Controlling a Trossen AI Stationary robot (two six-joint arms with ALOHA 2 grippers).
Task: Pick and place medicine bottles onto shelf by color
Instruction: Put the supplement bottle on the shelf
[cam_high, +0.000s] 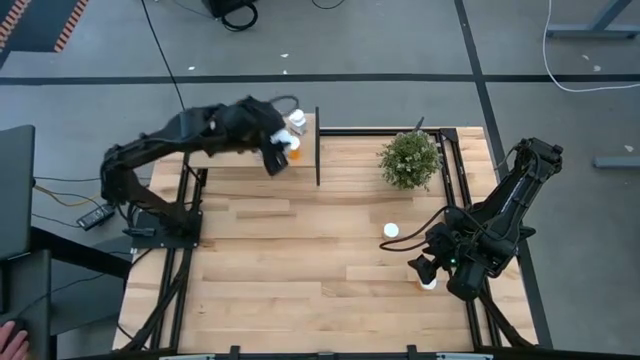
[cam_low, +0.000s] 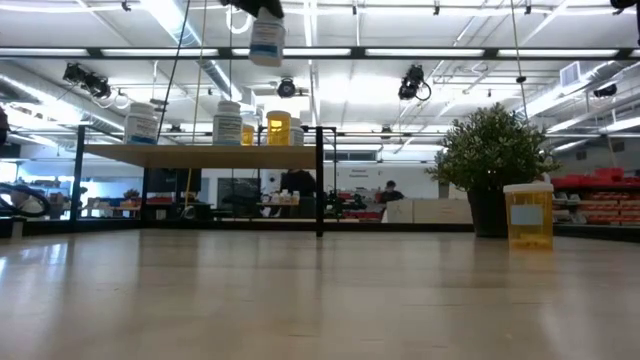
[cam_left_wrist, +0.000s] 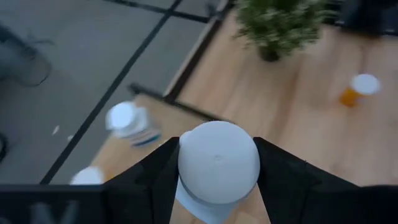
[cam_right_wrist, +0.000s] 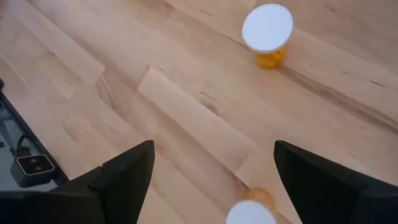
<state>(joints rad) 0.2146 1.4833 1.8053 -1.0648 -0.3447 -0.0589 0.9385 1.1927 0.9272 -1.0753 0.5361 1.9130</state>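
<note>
The left hand (cam_left_wrist: 217, 186) is closed tight on a white bottle (cam_left_wrist: 218, 163), one finger on each side of it, just under the white cap. It holds the bottle high above the shelf (cam_low: 200, 155), likely so it will not bump the bottles standing there. The low view shows three white bottles and two orange bottles on the shelf. The colors stand mixed there, but the held bottle most likely belongs beside the white ones.

The right hand (cam_right_wrist: 211, 180) is open, with its two fingers spread wide. It hangs low over the counter (cam_high: 300, 260), on the far side of the divider from the shelf, right above a third orange bottle (cam_right_wrist: 252, 211). It looks ready to drop down and grab that one. A fourth orange bottle (cam_high: 391, 232) stands near it, between that hand and the plant (cam_high: 409, 158). Both of these bottles are not yet on the shelf.
</note>
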